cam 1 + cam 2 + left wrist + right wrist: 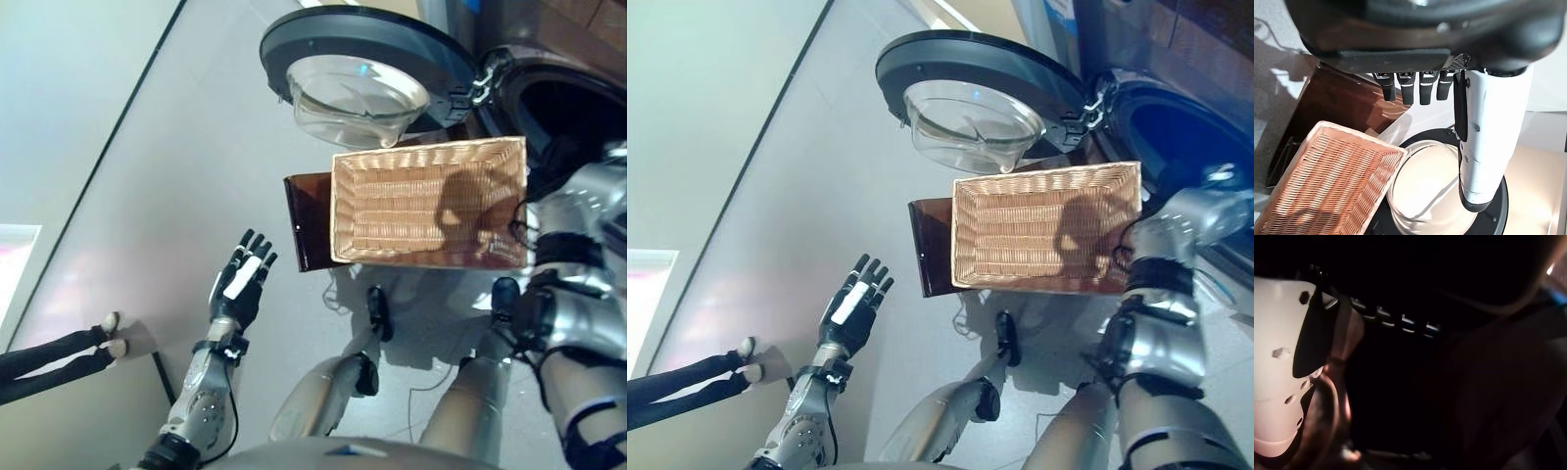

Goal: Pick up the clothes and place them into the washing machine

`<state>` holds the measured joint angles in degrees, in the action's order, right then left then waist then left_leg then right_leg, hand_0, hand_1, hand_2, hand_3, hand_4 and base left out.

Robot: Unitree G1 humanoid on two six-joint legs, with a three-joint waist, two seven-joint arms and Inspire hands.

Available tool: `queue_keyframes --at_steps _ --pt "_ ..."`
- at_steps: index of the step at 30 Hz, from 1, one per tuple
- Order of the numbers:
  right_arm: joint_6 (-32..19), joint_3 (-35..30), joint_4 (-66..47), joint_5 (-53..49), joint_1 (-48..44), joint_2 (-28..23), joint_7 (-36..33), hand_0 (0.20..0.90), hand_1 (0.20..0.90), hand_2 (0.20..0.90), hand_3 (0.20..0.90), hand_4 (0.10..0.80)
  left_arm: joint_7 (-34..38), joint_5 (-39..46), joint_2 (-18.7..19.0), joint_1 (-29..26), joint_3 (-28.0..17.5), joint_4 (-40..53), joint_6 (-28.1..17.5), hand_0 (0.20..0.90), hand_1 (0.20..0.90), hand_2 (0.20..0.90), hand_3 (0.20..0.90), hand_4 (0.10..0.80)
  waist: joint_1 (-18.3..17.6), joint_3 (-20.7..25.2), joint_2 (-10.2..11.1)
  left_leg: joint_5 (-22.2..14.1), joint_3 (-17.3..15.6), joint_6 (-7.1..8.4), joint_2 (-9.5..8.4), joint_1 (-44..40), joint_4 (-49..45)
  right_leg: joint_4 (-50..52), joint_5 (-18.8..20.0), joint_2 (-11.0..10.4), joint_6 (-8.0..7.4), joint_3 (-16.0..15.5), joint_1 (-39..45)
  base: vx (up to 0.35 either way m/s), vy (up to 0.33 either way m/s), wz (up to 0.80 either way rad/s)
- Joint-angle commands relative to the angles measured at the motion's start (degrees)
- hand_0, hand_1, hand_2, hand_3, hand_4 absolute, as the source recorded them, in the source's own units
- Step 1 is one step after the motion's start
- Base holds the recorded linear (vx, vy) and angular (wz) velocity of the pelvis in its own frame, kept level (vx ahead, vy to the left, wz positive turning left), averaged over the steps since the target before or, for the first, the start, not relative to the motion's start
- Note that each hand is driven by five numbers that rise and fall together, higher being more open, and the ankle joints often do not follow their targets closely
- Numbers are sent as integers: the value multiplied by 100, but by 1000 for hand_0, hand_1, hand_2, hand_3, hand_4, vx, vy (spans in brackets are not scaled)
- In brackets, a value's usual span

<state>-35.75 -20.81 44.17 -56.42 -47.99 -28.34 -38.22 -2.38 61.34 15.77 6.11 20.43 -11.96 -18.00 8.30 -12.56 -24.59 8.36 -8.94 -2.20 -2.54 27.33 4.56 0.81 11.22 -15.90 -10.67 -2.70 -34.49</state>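
The wicker basket (428, 201) is seen empty, resting on a dark brown stand (306, 220) just in front of the washing machine (1176, 108). The round door (367, 59) is swung wide open, its glass bowl facing sideways. One basket, one stand, one machine, one door are counted; no loose garment is visible on the floor or in the basket.

The right hand (1283, 362) is reached past the basket's far end toward the drum opening. In its own wrist view, a dim, folded mass of cloth (1488, 396) seems to be made out past the thumb, with the surroundings dark as inside the drum. The fingers are spread open, not curled on it.

The left hand (240, 279) is held out over bare floor, well apart from the basket, fingers straight and spread, nothing in it.

Clothes would be judged soft, light and limp: easily bunched, prone to trailing or snagging on the door rim. A hold at the middle of a bundle would be best, so loose ends are gathered.

A person's legs (59, 357) are glimpsed at the left edge.
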Motion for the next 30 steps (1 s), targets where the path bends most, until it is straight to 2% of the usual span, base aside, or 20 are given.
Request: queue_keyframes --at_steps 1,2,3,4,8,17,20,27,30 --pt "322 700 -652 2222 462 -397 -930 900 900 900 900 800 18 -209 80 55 -456 7 -533 900 900 900 900 800 266 426 -80 -292 5 661 -22 -227 44 540 -418 244 321 -203 -136 0 0 0" --pt "367 707 -725 2335 472 -361 -1045 900 900 900 900 800 21 -214 73 59 -456 8 -533 900 900 900 900 800 263 428 -84 -293 6 661 -22 -227 44 538 -418 244 320 -204 -135 -15 18 5" --pt "823 931 -742 3464 634 -245 -1676 900 900 900 900 800 40 -347 64 77 -444 -12 -611 900 900 900 900 800 296 429 -85 -286 23 646 -32 -235 44 514 -395 222 319 -207 -106 -9 24 5" --pt "1094 1037 -572 3900 640 -239 -2018 900 900 900 900 800 63 -384 63 75 -424 -36 -636 900 900 900 900 800 316 441 -78 -283 32 641 -43 -243 44 504 -387 211 317 -215 -88 -10 34 3" --pt "1859 1478 -220 4874 685 -160 -2374 900 900 900 900 800 57 -412 56 47 -454 -130 -735 900 900 900 900 800 356 466 -49 -273 60 626 -68 -260 44 473 -350 192 318 -235 -57 4 14 2" --pt "2083 1792 149 5090 880 316 -2308 900 900 900 900 800 96 -399 21 67 -443 -99 -781 900 900 900 900 800 401 490 68 -294 94 618 -92 -264 44 355 -276 144 291 -314 74 8 15 4" --pt "2158 1975 436 5159 948 492 -2278 900 900 900 900 800 144 -425 -4 40 -439 -169 -799 900 900 900 900 800 401 489 153 -314 115 618 -94 -285 44 330 -254 144 289 -321 134 0 0 0" --pt "2203 2366 1025 5027 1312 826 -1730 900 900 900 900 800 240 -763 -28 -89 -469 -576 -776 900 900 900 900 800 316 488 400 -358 131 615 -62 -396 44 297 -218 162 287 -364 281 0 0 0" --pt "2244 2507 1436 4957 1501 897 -1505 900 900 900 900 800 300 -1068 -73 -179 -497 -1029 -728 900 900 900 900 800 274 513 532 -384 134 627 -37 -496 44 248 -208 168 277 -393 438 16 -20 4"
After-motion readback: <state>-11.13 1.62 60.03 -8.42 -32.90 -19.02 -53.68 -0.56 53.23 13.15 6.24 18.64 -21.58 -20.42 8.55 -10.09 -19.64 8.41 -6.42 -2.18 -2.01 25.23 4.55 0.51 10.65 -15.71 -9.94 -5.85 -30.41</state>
